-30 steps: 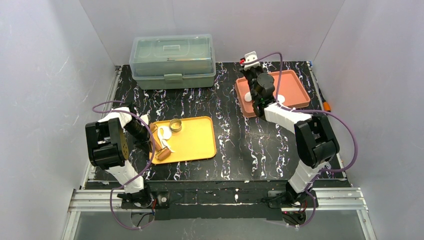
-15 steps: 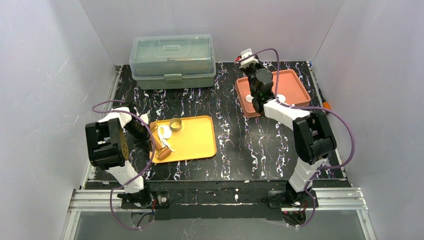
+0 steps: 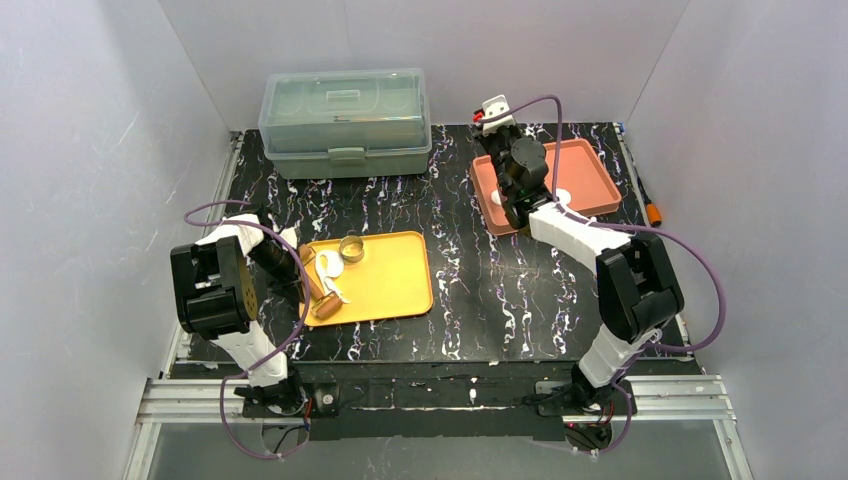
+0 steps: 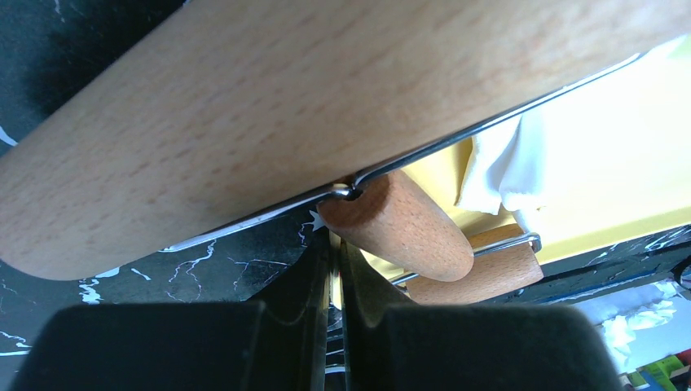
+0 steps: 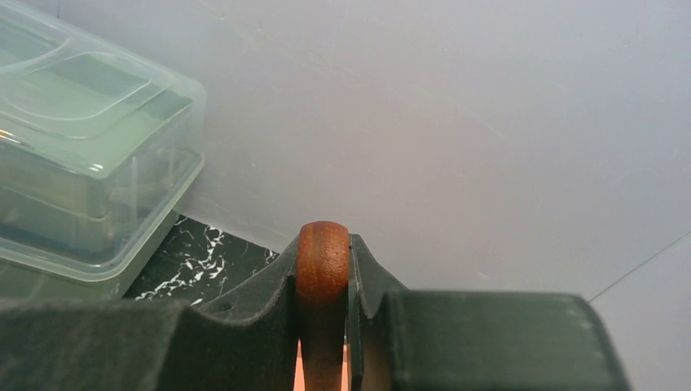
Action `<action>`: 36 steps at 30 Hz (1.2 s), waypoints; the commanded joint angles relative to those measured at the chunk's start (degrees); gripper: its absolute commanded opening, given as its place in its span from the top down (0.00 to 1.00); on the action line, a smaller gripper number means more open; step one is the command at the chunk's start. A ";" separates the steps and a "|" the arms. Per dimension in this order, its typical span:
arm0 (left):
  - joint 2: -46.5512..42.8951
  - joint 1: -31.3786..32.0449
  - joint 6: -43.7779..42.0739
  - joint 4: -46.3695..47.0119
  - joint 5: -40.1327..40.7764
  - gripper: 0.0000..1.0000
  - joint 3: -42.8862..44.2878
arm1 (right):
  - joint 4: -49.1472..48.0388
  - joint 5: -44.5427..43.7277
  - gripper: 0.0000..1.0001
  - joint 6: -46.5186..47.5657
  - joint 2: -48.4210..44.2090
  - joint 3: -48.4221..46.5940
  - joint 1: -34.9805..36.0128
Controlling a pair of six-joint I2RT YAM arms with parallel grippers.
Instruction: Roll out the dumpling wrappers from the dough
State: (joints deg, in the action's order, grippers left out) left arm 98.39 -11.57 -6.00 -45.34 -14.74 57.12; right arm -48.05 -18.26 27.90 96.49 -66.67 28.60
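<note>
Blk table (image 3: 480, 285) – yellow tray (image 3: 395, 290): dough (image 3: 326, 266), ring (image 3: 351, 248), pin (image 3: 322, 297)

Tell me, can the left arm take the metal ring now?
Probably not yet: the metal ring sits close by on the yellow tray, but the left gripper seems shut on the rolling pin.

Your left tool (image 3: 296, 272) is sitting low at the left edge of the yellow tray (image 3: 395, 285), right against the rolling pin (image 3: 320, 293). The dough (image 3: 327, 268) is lying just beside it, with the metal ring (image 3: 351, 248) standing behind. Across the tabletop (image 3: 470, 290), your right tool (image 3: 493, 135) is hanging at the far left corner of the red tray (image 3: 590, 170), the wrist hiding its grip. Two dumpling wrappers are showing, one on each side of the forearm. The clear box (image 3: 345, 115) is sitting at the back.
</note>
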 commanded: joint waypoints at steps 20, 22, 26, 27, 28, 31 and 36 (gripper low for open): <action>-0.01 -0.30 -0.68 7.44 -0.47 1.00 -0.44 | -3.27 -9.63 0.99 -9.57 7.73 -5.40 3.61; 0.04 -0.36 -0.77 7.46 -0.46 1.00 -0.44 | -2.86 -12.05 0.99 -10.94 9.27 -7.42 3.93; 0.29 -0.35 -0.74 7.46 -0.38 1.00 -0.35 | -1.35 -16.37 0.99 -11.37 12.34 -12.69 5.20; 0.29 -0.34 -0.72 7.46 -0.37 1.00 -0.35 | -1.18 -17.04 0.99 -11.30 13.13 -13.65 5.42; 0.23 -0.34 -0.71 7.46 -0.37 1.00 -0.35 | -1.06 -18.00 0.99 -11.60 13.80 -14.64 5.61; 0.33 -0.30 -0.71 7.38 -0.37 1.00 -0.35 | -1.52 -18.75 0.99 -11.63 15.30 -16.02 5.93; 0.04 -0.35 -0.83 7.55 -0.31 1.00 -0.57 | -4.88 -19.54 0.99 -7.91 12.81 -13.05 6.03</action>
State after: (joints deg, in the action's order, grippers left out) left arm 98.39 -11.68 -6.00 -44.97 -15.14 57.12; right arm -48.66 -35.55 19.99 111.00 -80.75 34.09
